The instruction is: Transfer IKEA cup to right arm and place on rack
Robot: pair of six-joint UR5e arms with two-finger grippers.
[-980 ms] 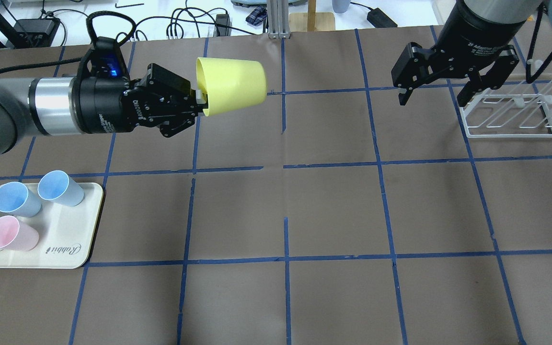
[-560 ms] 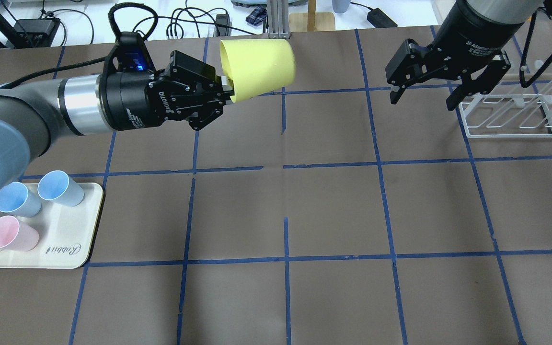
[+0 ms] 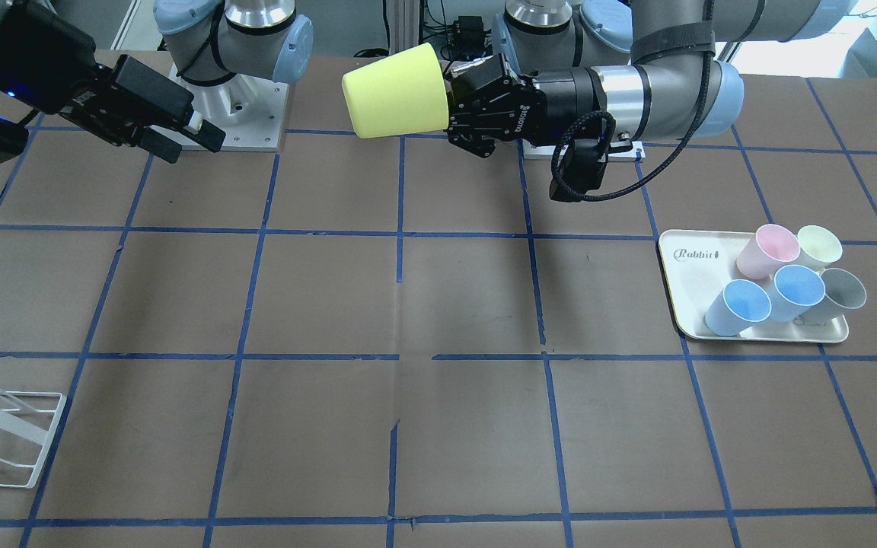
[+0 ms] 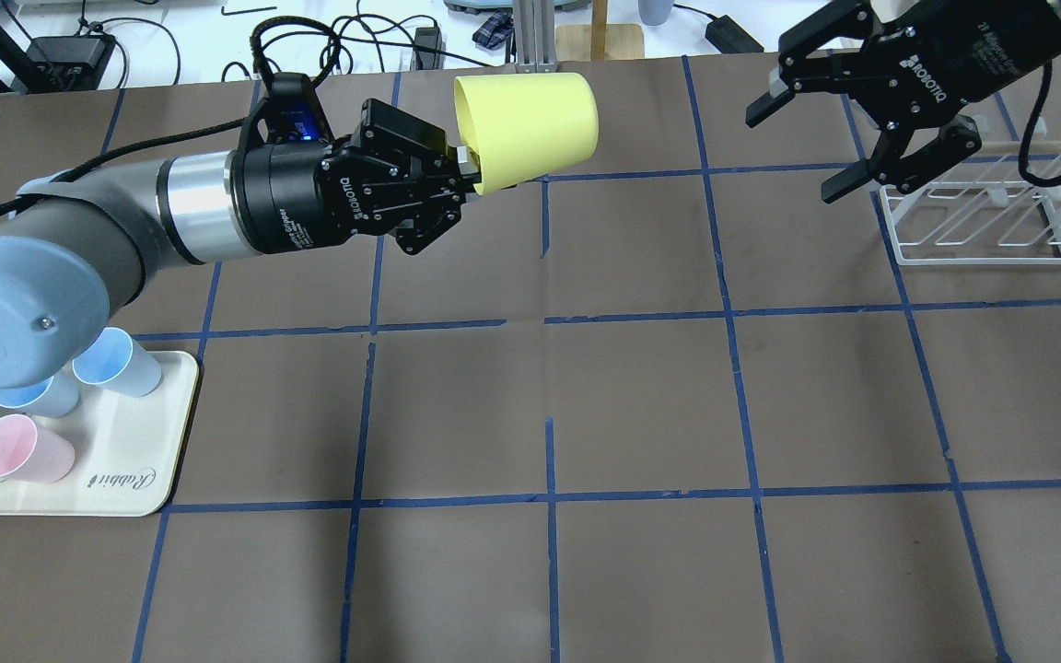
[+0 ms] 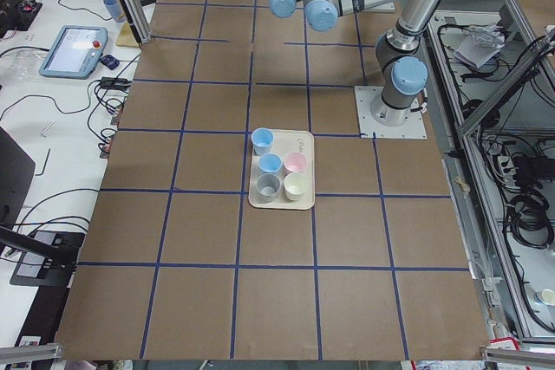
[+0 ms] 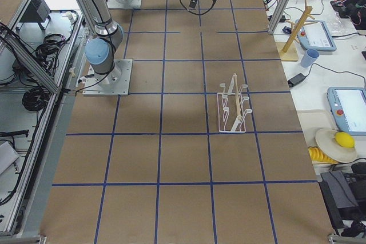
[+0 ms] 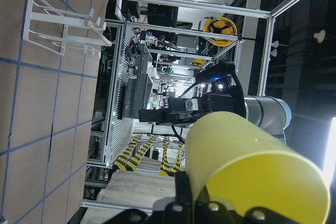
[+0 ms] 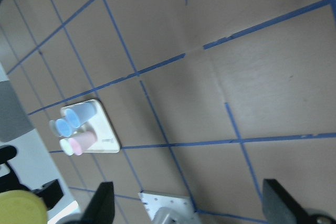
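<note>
The bright yellow IKEA cup (image 4: 530, 129) lies on its side in the air over the table's far middle, base pointing right. It also shows in the front view (image 3: 393, 103) and the left wrist view (image 7: 252, 166). My left gripper (image 4: 466, 177) is shut on its rim, one finger inside the cup. My right gripper (image 4: 796, 152) is open and empty, raised at the far right, well apart from the cup and just left of the white wire rack (image 4: 982, 226). In the front view the right gripper (image 3: 191, 144) faces the cup across a gap.
A cream "Rabbit" tray (image 4: 125, 460) at the near left holds pink, pale green, grey and two blue cups. The left arm's elbow hangs over part of it. Cables and gear lie beyond the table's far edge.
My left arm has carried the yellow cup to the right and farther back. My right gripper has risen, turned and moved slightly left, still open.
</note>
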